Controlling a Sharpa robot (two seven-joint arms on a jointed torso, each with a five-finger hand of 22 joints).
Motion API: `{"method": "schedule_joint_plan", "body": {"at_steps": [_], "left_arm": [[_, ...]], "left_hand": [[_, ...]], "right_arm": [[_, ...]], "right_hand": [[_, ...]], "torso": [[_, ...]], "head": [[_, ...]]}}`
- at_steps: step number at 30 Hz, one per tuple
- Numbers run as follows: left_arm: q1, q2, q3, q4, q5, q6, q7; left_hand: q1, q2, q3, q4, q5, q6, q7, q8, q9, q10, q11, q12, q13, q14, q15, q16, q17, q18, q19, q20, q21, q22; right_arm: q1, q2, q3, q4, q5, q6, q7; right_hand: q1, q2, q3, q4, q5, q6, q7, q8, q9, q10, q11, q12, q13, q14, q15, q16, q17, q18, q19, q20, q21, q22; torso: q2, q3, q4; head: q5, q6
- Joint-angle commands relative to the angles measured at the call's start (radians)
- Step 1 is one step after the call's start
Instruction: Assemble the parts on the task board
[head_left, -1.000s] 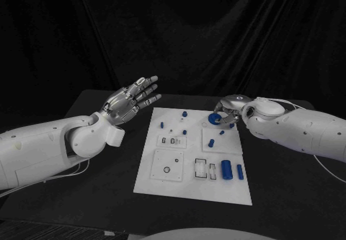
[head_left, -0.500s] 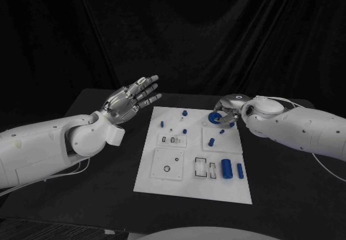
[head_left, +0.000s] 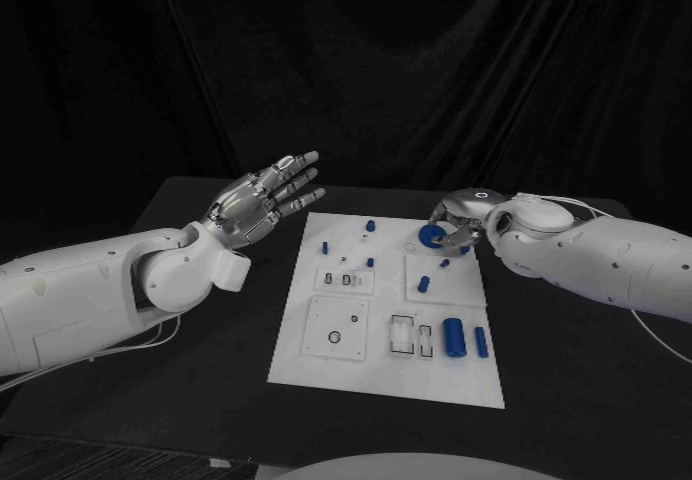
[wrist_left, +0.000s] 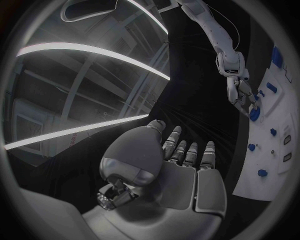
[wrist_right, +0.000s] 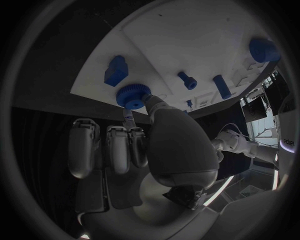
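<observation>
Between the right hand (head_left: 459, 226) fingers (wrist_right: 152, 106) sits a blue gear (head_left: 430, 236).

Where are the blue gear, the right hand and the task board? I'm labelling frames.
blue gear (wrist_right: 132, 95), right wrist view, its toothed face.
right hand (head_left: 464, 222), head view, mid-hand.
task board (head_left: 387, 385), head view, bare near edge.

R hand (wrist_right: 147, 145) pinches blue gear (wrist_right: 132, 95) at board (wrist_right: 187, 45) edge.

White board (head_left: 325, 365) flat at table centre. Blue gear (head_left: 430, 236) at far right edge. Blue pegs upright; cylinder (head_left: 453, 338) lying near right.
</observation>
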Motion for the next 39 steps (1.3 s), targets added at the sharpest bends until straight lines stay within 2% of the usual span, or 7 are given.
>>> {"method": "schedule_joint_plan", "body": {"at_steps": [1, 13, 19, 23, 30, 36, 39], "left_arm": [[-0.001, 0.0, 0.001, 0.002, -0.001, 0.015, 0.006], [-0.001, 0.004, 0.001, -0.002, -0.001, 0.016, 0.001], [-0.002, 0.009, 0.001, -0.007, -0.001, 0.019, -0.002], [-0.002, 0.014, 0.001, -0.011, -0.001, 0.021, -0.003], [-0.002, 0.022, 0.001, -0.015, -0.001, 0.025, -0.005], [-0.002, 0.025, 0.001, -0.015, -0.001, 0.026, -0.006], [-0.002, 0.025, 0.001, -0.015, -0.001, 0.026, -0.007]], "left_hand": [[0.013, -0.001, 0.026, 0.0, 0.011, 0.013, 0.004, 0.016, 0.017, -0.003, 0.014, 0.018, 0.006, 0.003, 0.011, -0.01, -0.007, 0.003, 0.003, 0.006, -0.013, -0.007], [0.013, -0.002, 0.029, -0.001, 0.016, 0.014, 0.004, 0.017, 0.017, -0.002, 0.014, 0.02, 0.007, 0.003, 0.013, -0.009, -0.007, 0.003, 0.004, 0.007, -0.012, -0.007], [0.013, -0.002, 0.029, -0.001, 0.016, 0.014, 0.004, 0.017, 0.017, -0.002, 0.014, 0.02, 0.007, 0.003, 0.014, -0.009, -0.007, 0.003, 0.004, 0.007, -0.012, -0.007], [0.013, -0.002, 0.029, -0.001, 0.016, 0.014, 0.004, 0.017, 0.017, -0.002, 0.014, 0.02, 0.007, 0.003, 0.014, -0.009, -0.007, 0.003, 0.004, 0.007, -0.012, -0.007], [0.013, -0.002, 0.029, -0.001, 0.016, 0.014, 0.004, 0.017, 0.017, -0.002, 0.014, 0.02, 0.007, 0.003, 0.014, -0.009, -0.007, 0.003, 0.004, 0.007, -0.012, -0.007], [0.012, -0.002, 0.03, -0.001, 0.017, 0.013, 0.004, 0.018, 0.017, -0.002, 0.014, 0.021, 0.007, 0.004, 0.015, -0.009, -0.007, 0.003, 0.004, 0.007, -0.012, -0.007], [0.012, -0.002, 0.03, -0.001, 0.017, 0.013, 0.004, 0.018, 0.017, -0.002, 0.014, 0.021, 0.007, 0.004, 0.015, -0.009, -0.007, 0.003, 0.004, 0.007, -0.012, -0.007]], "right_arm": [[0.008, -0.008, -0.001, 0.024, -0.004, -0.029, -0.007], [0.056, -0.01, -0.001, 0.112, -0.004, -0.021, -0.027], [0.062, 0.015, -0.001, 0.127, -0.004, -0.004, -0.027], [0.064, 0.04, -0.001, 0.119, -0.004, 0.004, -0.024], [0.063, 0.098, -0.001, 0.077, -0.004, 0.021, -0.016], [0.061, 0.143, -0.001, 0.034, -0.004, 0.031, -0.008], [0.06, 0.159, -0.001, 0.02, -0.004, 0.034, -0.005]], "right_hand": [[0.022, 0.036, 0.029, -0.015, 0.002, 0.107, -0.008, 0.064, 0.062, 0.099, 0.017, 0.017, 0.264, 0.105, 0.004, 0.02, 0.269, -0.031, 0.018, 0.006, 0.014, 0.202], [0.015, 0.037, 0.028, -0.017, -0.019, 0.116, -0.005, 0.066, 0.067, 0.099, 0.022, 0.017, 0.264, 0.105, 0.01, 0.02, 0.269, -0.03, 0.017, 0.011, 0.011, 0.202], [0.013, 0.038, 0.027, -0.016, -0.026, 0.116, -0.003, 0.065, 0.067, 0.099, 0.023, 0.017, 0.264, 0.105, 0.011, 0.02, 0.269, -0.03, 0.016, 0.013, 0.01, 0.201], [0.012, 0.038, 0.027, -0.016, -0.029, 0.115, -0.002, 0.064, 0.067, 0.099, 0.024, 0.017, 0.264, 0.105, 0.012, 0.02, 0.269, -0.03, 0.017, 0.014, 0.01, 0.201], [0.012, 0.038, 0.027, -0.018, -0.032, 0.109, 0.0, 0.059, 0.066, 0.099, 0.025, 0.017, 0.264, 0.105, 0.014, 0.02, 0.269, -0.03, 0.015, 0.016, 0.007, 0.2], [0.013, 0.039, 0.028, -0.019, -0.033, 0.107, 0.001, 0.057, 0.066, 0.099, 0.026, 0.017, 0.264, 0.105, 0.015, 0.02, 0.269, -0.029, 0.015, 0.017, 0.007, 0.2], [0.013, 0.039, 0.028, -0.02, -0.033, 0.105, 0.002, 0.056, 0.066, 0.099, 0.027, 0.017, 0.264, 0.105, 0.016, 0.02, 0.269, -0.029, 0.014, 0.017, 0.006, 0.2]], "torso": [[-0.001, -0.0002, -0.0003], [-0.003, -0.0022, -0.0018], [-0.001, -0.0011, 0.0032], [0.0, -0.0004, 0.0023], [0.002, -0.0007, 0.0023], [0.002, -0.0007, 0.0045], [0.002, -0.0004, 0.0024]], "head": [[0.001, -0.001], [0.006, -0.006], [0.002, -0.008], [-0.001, -0.008], [-0.001, -0.008], [0.001, -0.008], [0.006, -0.01]]}}
